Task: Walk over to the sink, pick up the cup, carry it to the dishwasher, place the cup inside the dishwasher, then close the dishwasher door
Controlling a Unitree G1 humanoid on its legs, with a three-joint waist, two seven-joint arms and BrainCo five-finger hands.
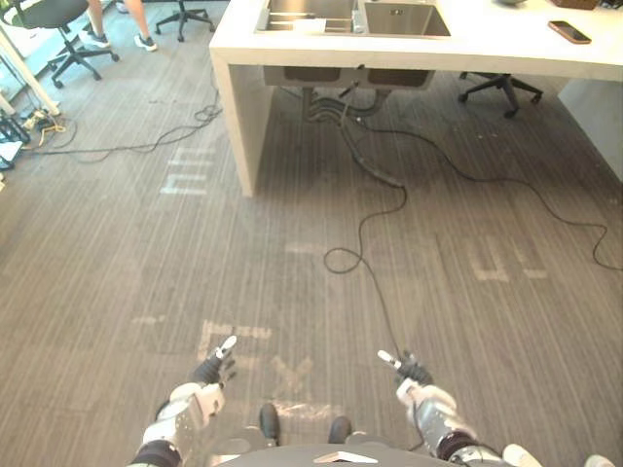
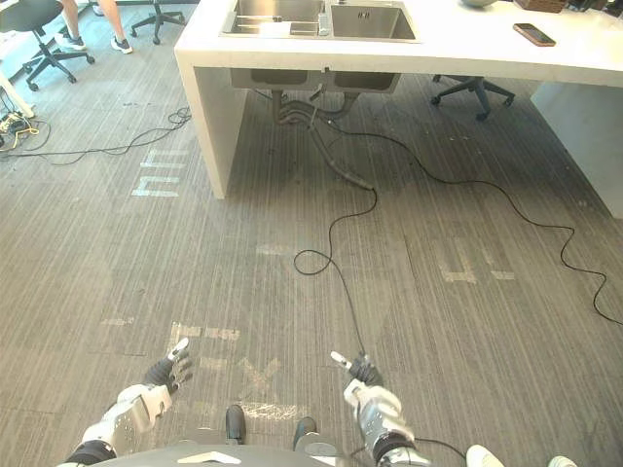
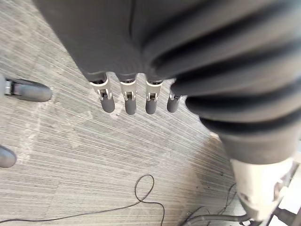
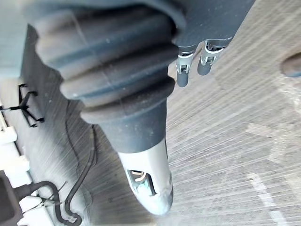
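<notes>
Two empty hands, left hand (image 1: pixel 214 370) and right hand (image 1: pixel 414 371), hung open, far from sink (image 1: pixel 404 19); cup likely light, rigid: wrap its body.

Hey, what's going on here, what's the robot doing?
The robot stands on the floor, some way short of the counter with the sink. Its left hand and right hand are open, empty, held low in front. Nothing has been picked up yet. A phone lies on the counter right of the sink, and a person stands at the far left.
</notes>
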